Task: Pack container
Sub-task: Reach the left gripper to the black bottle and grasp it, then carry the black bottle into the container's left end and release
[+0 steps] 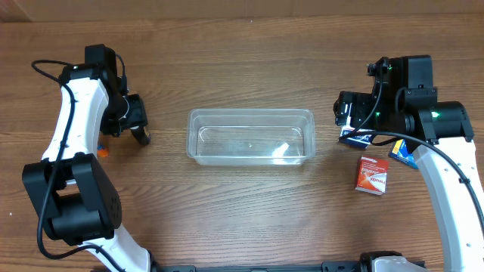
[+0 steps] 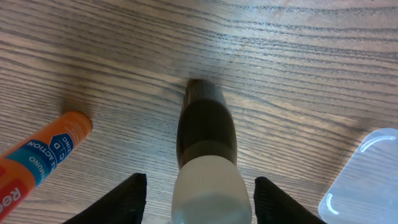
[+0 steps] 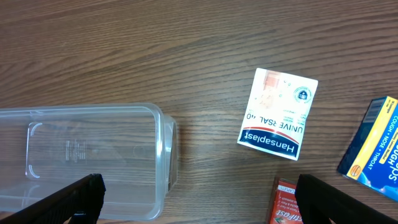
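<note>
The clear plastic container (image 1: 249, 136) stands empty in the middle of the table. It also shows in the right wrist view (image 3: 81, 155), and one corner shows in the left wrist view (image 2: 367, 180). My left gripper (image 1: 134, 127) is open left of the container. In the left wrist view its fingers (image 2: 200, 202) straddle a dark brown bottle with a white cap (image 2: 205, 143) standing on the table, with gaps on both sides. My right gripper (image 1: 352, 121) is open wide and empty (image 3: 199, 205), just right of the container.
An orange tube (image 2: 37, 158) lies left of the bottle and also shows in the overhead view (image 1: 102, 151). Right of the container lie a white and blue Hansaplast box (image 3: 278, 115), a red box (image 1: 372, 175) and a blue and yellow box (image 1: 403, 153).
</note>
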`<action>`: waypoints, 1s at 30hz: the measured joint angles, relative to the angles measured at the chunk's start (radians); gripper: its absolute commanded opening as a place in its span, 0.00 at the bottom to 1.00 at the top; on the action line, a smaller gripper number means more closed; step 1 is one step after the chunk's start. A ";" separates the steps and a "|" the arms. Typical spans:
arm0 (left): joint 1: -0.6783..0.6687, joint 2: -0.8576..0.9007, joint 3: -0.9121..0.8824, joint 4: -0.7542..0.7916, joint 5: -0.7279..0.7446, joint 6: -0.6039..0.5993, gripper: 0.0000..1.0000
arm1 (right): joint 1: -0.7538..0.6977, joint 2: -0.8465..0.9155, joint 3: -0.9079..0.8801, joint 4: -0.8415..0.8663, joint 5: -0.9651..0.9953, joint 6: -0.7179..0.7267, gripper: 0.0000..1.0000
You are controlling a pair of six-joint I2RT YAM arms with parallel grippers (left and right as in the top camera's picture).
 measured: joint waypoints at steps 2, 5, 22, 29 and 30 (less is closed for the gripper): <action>0.000 0.000 0.000 0.001 0.000 0.001 0.34 | 0.000 0.000 0.000 -0.002 0.000 0.000 1.00; 0.000 0.000 0.000 0.004 0.000 0.002 0.32 | 0.000 0.000 0.000 -0.003 0.000 0.000 1.00; -0.111 -0.093 0.180 -0.183 -0.005 -0.020 0.04 | 0.000 0.000 0.000 -0.003 0.000 0.000 1.00; -0.422 -0.339 0.255 -0.254 -0.002 -0.117 0.04 | 0.000 0.000 0.000 -0.003 0.000 0.000 1.00; -0.451 -0.340 0.255 -0.264 0.000 -0.137 0.04 | 0.000 0.000 0.000 -0.003 0.000 0.000 1.00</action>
